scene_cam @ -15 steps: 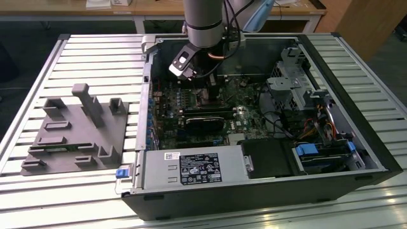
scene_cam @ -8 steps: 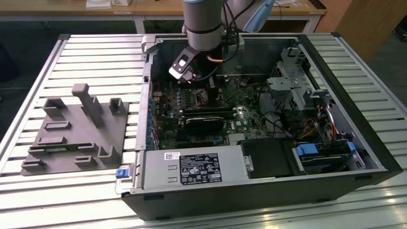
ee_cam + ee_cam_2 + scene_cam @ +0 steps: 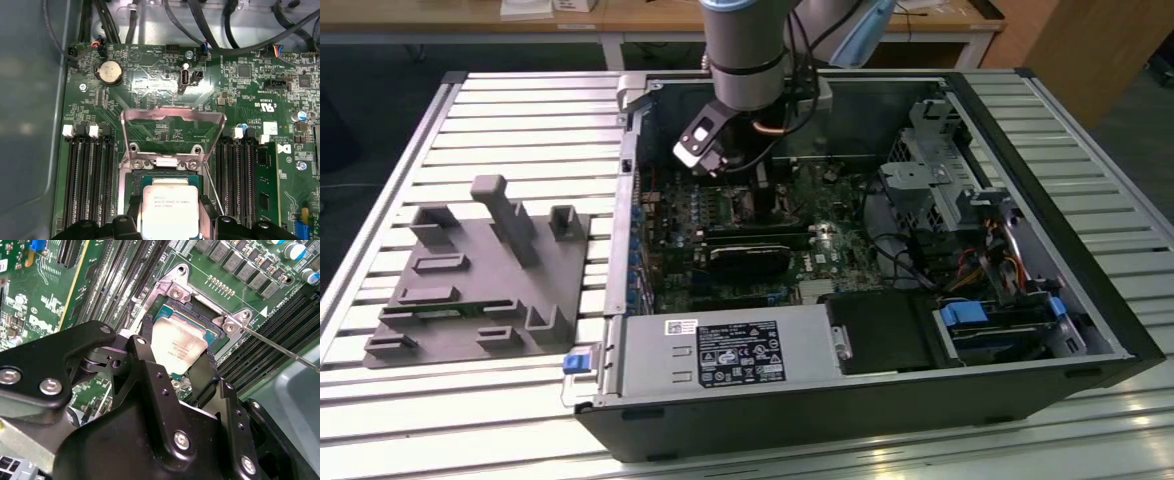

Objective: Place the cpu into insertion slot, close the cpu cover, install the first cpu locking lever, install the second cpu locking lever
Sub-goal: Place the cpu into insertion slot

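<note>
The gripper [image 3: 176, 360] was clamped on the chip [image 3: 179, 342], fingers [image 3: 144, 352] on two opposite edges, holding it right over the socket [image 3: 190, 315] on the green board [image 3: 150, 85]; the cover [image 3: 172, 131] stood raised open beside it

A slatted metal table [image 3: 467, 410] spans the foreground, its pale ribs catching soft glare along the near edge. Behind it stands a wooden desk [image 3: 454, 18] on white legs [image 3: 608, 48], over a dark grey floor [image 3: 480, 58]. A brown wooden panel [image 3: 1101, 50] rises at the exterior view's right.
</note>
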Robot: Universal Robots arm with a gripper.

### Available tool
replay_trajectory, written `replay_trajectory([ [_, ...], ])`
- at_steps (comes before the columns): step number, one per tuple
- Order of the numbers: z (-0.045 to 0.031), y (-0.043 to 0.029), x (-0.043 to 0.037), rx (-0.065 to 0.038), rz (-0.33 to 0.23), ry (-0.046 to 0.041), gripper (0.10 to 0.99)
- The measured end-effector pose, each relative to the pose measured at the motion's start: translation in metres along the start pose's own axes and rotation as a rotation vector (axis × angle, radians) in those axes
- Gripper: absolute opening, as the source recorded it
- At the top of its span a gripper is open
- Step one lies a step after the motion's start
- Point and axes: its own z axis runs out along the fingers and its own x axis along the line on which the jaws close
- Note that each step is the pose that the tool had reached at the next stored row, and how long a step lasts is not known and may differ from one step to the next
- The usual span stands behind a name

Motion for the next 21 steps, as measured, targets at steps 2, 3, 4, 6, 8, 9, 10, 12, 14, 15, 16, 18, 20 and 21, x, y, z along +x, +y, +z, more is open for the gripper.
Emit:
replay_trajectory([
  [2, 0.0011, -0.0005, 0.0001, 0.0, 0.005, -0.0004, 0.537],
  [3, 0.0014, -0.0007, 0.0001, 0.0, 0.005, -0.0002, 0.537],
  [4, 0.0017, -0.0009, 0.0, 0.0, 0.006, 0.0003, 0.537],
  [6, 0.0021, -0.001, 0.0001, 0.0, 0.006, 0.0018, 0.537],
  [8, 0.0024, -0.001, 0.0002, 0.0, 0.006, 0.0039, 0.537],
  [9, 0.0025, -0.001, 0.0002, 0.0, 0.006, 0.0061, 0.537],
  [10, 0.0026, -0.001, 0.0002, 0.0, 0.006, 0.0095, 0.537],
  [12, 0.0027, -0.001, 0.0002, 0.0, 0.007, 0.0169, 0.537],
  [14, 0.0029, -0.0011, 0.0003, 0.0, 0.007, 0.0201, 0.537],
  [15, 0.0032, -0.0011, 0.0003, 0.0, 0.007, 0.0203, 0.537],
  [16, 0.0034, -0.0011, 0.0002, 0.0, 0.007, 0.0203, 0.537],
  [18, 0.0042, -0.0012, 0.0002, 0.0, 0.007, 0.0202, 0.537],
  [20, 0.0045, -0.0013, 0.0002, 0.0, 0.007, 0.0201, 0.537],
  [21, 0.0045, -0.0013, 0.0002, 0.0, 0.007, 0.0201, 0.537],
])
